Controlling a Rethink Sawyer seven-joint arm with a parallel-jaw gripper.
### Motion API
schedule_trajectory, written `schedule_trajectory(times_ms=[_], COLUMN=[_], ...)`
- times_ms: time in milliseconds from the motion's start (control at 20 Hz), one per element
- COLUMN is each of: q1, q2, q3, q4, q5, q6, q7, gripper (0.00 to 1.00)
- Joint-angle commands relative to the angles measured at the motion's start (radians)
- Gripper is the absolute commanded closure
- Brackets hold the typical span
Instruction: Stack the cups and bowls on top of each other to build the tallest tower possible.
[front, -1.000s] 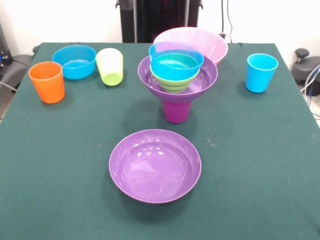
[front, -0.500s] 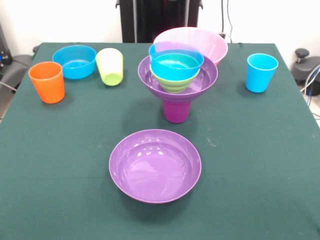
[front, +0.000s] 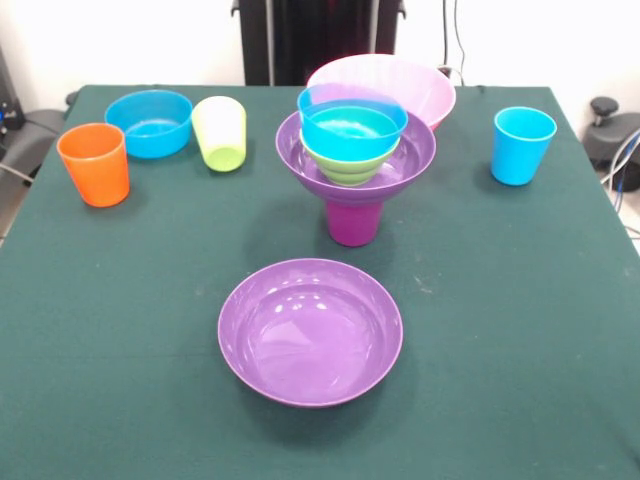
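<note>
Between placements: my tower stands four pieces high at the table's far middle.

Front view: small glossy blue bowl tops ribbed green bowl, wide purple bowl, purple tumbler. I judge a cup goes next, perhaps the light blue tumbler far right. Arm and tool out of sight, so I can't tell its grip.

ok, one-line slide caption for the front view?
Four-piece tower on the purple cup mid-table; spare purple bowl, pink bowl, blue bowl and three cups unstacked; gripper out of view.
</note>
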Motion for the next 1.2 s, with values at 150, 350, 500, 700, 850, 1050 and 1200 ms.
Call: schedule_trajectory(times_ms=[150,350,500,700,850,1050,1200], q1=[0.029,0.022,0.006,0.003,0.009,0.036,0.062], q2=[-0.034,-0.052,-0.059,-0.058,-0.061,-0.052,-0.039], q3=[-0.052,-0.05,-0.048,-0.06,-0.072,-0.105,-0.133], q4=[0.225,0.305,0.381,0.451,0.484,0.511,0.526], q5=[0.001,-0.003,-0.008,-0.037,-0.046,-0.074,-0.091], q6=[-0.131,-0.213,-0.315,-0.421,-0.469,-0.531,-0.571], q7=[0.195,0.204,0.196,0.21,0.224,0.263,0.285], gripper=[0.0,0.0,0.0,0.0,0.0,0.0,0.0])
